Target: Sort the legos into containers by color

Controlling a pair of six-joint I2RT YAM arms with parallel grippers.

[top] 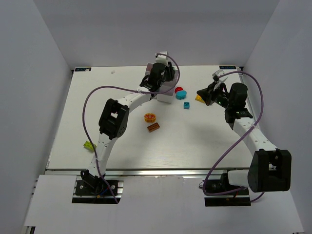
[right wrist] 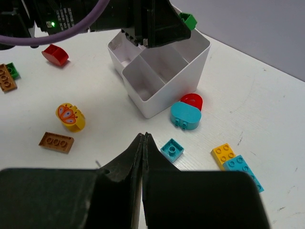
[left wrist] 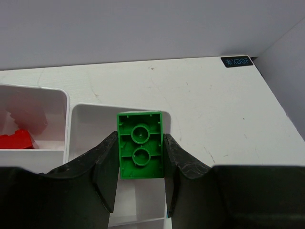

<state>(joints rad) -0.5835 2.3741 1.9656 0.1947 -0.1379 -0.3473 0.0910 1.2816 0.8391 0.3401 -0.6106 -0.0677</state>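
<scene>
The left claw (left wrist: 140, 143) is pinching a green rectangular plastic brick (left wrist: 140, 160) by its long sides, with the hollow underside facing the wrist camera. It is holding the brick directly above the cluster of white open-top plastic bins (left wrist: 95, 109). The brick is hanging over the rim of one compartment, and the compartment beside it is holding a red plastic brick (left wrist: 15, 140). I cannot tell whether the green brick is touching the rim.

The right claw (right wrist: 143, 139) is pressed together with nothing between its fingers. It is hovering over the white worktop (top: 195, 141), apart from the cluster on the right arm's side.

Loose pieces, placed against the cluster:
- A red round-topped brick (right wrist: 193, 100) and a cyan round-topped brick (right wrist: 185, 116) are lying just beside its wall on the side facing the right arm, touching one another.
- A small cyan square brick (right wrist: 171, 149) is lying farther out on that same side. Beyond it a yellow brick (right wrist: 222, 153) is lying against a long cyan brick (right wrist: 240, 168).
- A yellow rounded piece with an orange pattern (right wrist: 70, 117) and an orange-brown flat brick (right wrist: 56, 141) are lying near the side facing the arm bases, apart from the wall.
- A lime brick (top: 89, 145) is lying well apart from the cluster, towards the left arm's base.
- A red rounded piece (right wrist: 55, 54) is lying past the cluster on the side turned away from the right claw.
</scene>
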